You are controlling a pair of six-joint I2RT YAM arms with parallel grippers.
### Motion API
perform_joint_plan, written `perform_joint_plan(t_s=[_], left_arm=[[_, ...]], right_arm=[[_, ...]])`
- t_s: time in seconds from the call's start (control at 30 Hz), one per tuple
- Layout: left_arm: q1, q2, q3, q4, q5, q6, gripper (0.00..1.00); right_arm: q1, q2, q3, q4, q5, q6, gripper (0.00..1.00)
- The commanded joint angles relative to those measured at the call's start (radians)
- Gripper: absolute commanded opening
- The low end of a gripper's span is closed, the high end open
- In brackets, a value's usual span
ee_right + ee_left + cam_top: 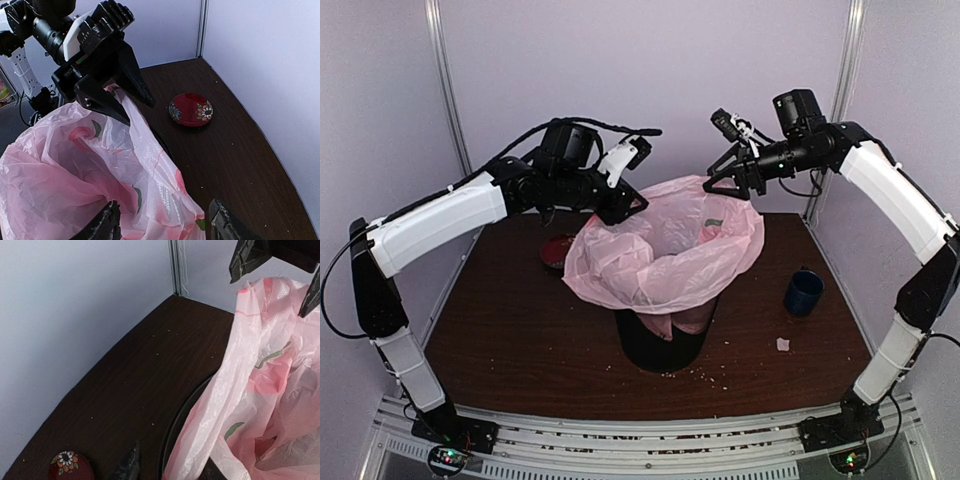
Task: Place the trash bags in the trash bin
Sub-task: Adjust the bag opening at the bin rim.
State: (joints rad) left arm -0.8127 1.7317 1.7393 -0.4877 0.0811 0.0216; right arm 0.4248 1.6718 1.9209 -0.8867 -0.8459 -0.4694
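Mostly, I judge the job about half done. The large thin pale-pink plastic bag with darker pink prints (665,245) stands in the mouth of the black round bin (660,350). Its lower part seems to be down inside, but its crinkly upper part balloons out over the rim and hides it. Pressing that down is, I reckon, what remains.

At the left, a small red flowered dish (558,250) sits on the dark wooden counter (520,330), just behind the bin. My left pincer (625,207) hovers at the bag's back-left edge, its jaws apart, with a fold of film rising between them, not pinched. My right pincer (732,190) hangs over the back-right edge with its jaws spread wide above the film, gripping nothing. Further right, a dark-blue mug (804,292) stands well apart from the bin.
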Motion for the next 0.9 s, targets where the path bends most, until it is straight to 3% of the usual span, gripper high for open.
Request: perform_joint_plan(t_s=[0.0,0.17,0.4,0.53,0.87], left_arm=[[0.020,0.001,0.038,0.069,0.009,0.004,0.35],[0.033,-0.018,0.012,0.110,0.051,-0.010,0.42],[0.070,0.005,0.014,0.107,0.063,-0.039,0.01],[0.115,0.035,0.009,0.116,0.114,-0.079,0.00],[0.204,0.144,-0.001,0.123,0.265,-0.241,0.00]], right_arm=[[0.021,0.054,0.056,0.025,0.039,-0.025,0.60],[0.032,0.105,0.093,0.031,0.039,-0.025,0.50],[0.033,0.146,0.107,0.044,0.024,0.007,0.14],[0.034,0.173,0.106,0.055,0.038,0.040,0.00],[0.032,0.247,0.090,0.065,0.094,0.129,0.00]])
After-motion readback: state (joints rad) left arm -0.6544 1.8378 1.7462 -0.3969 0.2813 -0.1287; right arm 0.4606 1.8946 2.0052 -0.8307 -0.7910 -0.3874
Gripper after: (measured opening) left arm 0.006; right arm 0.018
